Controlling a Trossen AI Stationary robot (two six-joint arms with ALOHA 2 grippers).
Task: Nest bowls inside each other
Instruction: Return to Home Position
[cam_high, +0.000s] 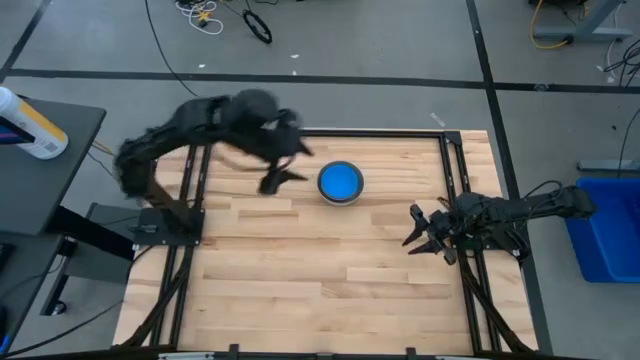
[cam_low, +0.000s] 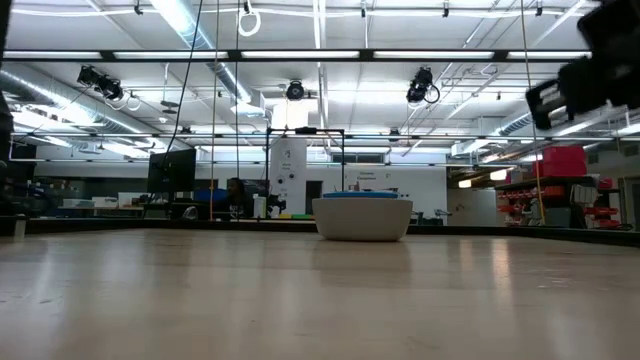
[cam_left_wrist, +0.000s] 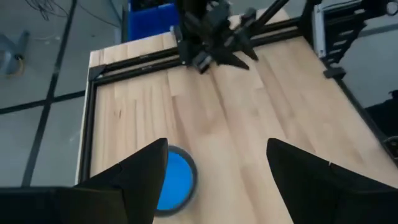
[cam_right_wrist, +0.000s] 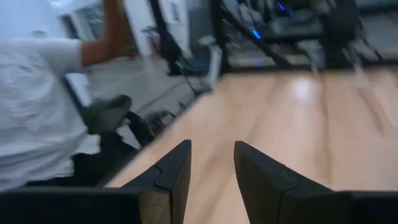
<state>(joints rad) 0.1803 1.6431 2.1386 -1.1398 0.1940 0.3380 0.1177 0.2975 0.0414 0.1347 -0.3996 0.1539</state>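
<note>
A stack of bowls (cam_high: 340, 183) stands on its base on the wooden table, a little beyond the middle. Only the grey outer bowl (cam_low: 362, 220) and the light blue bowl (cam_left_wrist: 175, 180) inside it show. My left gripper (cam_high: 295, 165) hangs open above the table just left of the stack, with nothing between its fingers (cam_left_wrist: 216, 146). My right gripper (cam_high: 410, 227) moves above the table's right side, pointing toward the middle, open and empty (cam_right_wrist: 212, 146).
A black frame (cam_high: 450, 160) borders the table. A blue bin (cam_high: 605, 235) stands off the right edge, and a side table with a bottle (cam_high: 30, 125) off the left. A person in a white shirt (cam_right_wrist: 37, 118) stands beyond the table's edge.
</note>
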